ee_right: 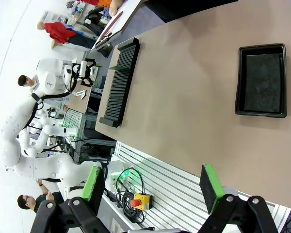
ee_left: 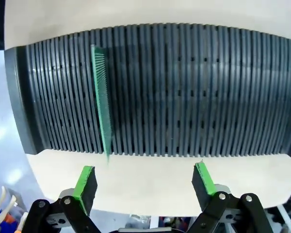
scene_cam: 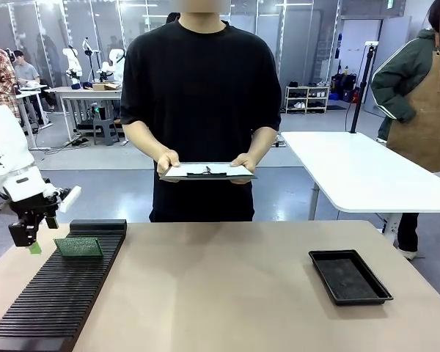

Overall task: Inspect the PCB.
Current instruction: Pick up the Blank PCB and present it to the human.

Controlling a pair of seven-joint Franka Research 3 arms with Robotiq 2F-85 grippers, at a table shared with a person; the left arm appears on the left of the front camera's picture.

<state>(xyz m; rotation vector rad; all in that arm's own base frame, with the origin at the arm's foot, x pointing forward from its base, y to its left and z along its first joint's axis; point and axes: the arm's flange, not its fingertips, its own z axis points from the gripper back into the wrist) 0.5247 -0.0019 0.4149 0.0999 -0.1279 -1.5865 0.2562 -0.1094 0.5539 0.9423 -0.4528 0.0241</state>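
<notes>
K: Rack [scene_cam: 59, 293] sits closest, lower left of the front view. PCB [scene_cam: 78, 247] stands on edge in a slot near its far end.
M: Left pincer [ee_left: 144, 177]?
K: Released, nothing between the pads [ee_left: 85, 182]. Hangs just off the rack's left edge, beside the board, not touching. Right pincer [ee_right: 153, 187] also spread wide and empty, back from the counter [scene_cam: 220, 293].
M: Progress?
K: Looks like the very start. Board not picked, not inspected. Grasp, lift and present all left, I'd guess.
M: Obstacles?
K: Neighbouring slots are bare, so access looks free. Black tray [scene_cam: 350, 276] at lower right, well apart. Person [scene_cam: 202, 88] at top centre holds a clipboard [scene_cam: 207, 171], away from the rack.
</notes>
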